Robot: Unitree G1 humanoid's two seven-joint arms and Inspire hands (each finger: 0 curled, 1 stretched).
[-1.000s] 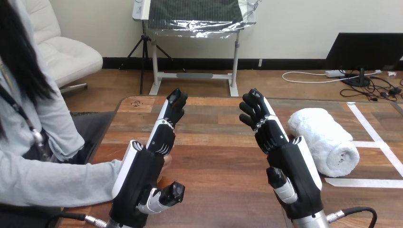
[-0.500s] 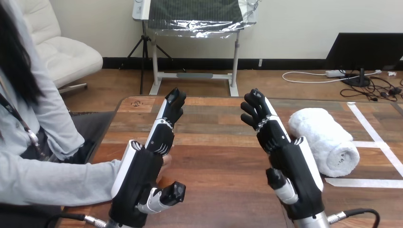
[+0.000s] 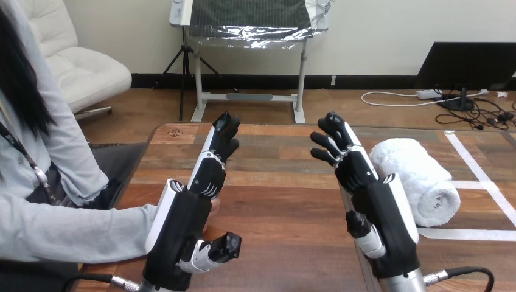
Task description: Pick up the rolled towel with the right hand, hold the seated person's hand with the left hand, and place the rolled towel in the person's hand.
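The white rolled terry-cloth towel point(image 3: 417, 179) lies on its side near the right edge of the brown wooden table point(image 3: 280, 201). It sits inside an outline of white tape strips point(image 3: 468, 234), which I take to be a marked start spot so the reach is the same each run. Nothing touches it.

My right hand point(image 3: 371, 201) stands just beside the towel, on its left, raised on edge. Its fingers are straight and a little spread, and it grasps nothing. I read that as a pre-grasp pose: the hand is released and well above the roll, so it can swing down to the right and close across the roll's width.

Across the table my left hand point(image 3: 191, 207) is also on edge, with fingers extended forward and the thumb hanging loose below, so it is released too. It stands against the person's hand point(image 3: 213, 205), which reaches in from the left out of a grey sleeve point(image 3: 73, 228). Only a sliver of that hand shows behind my palm. I cannot tell whether the two touch, but I see no finger of mine curled round it.

So neither the pickup nor the hold is done yet. I'd say the left hand waits next to the person's hand so that it can steady it once the towel comes over — the towel and the person's hand are well apart now.
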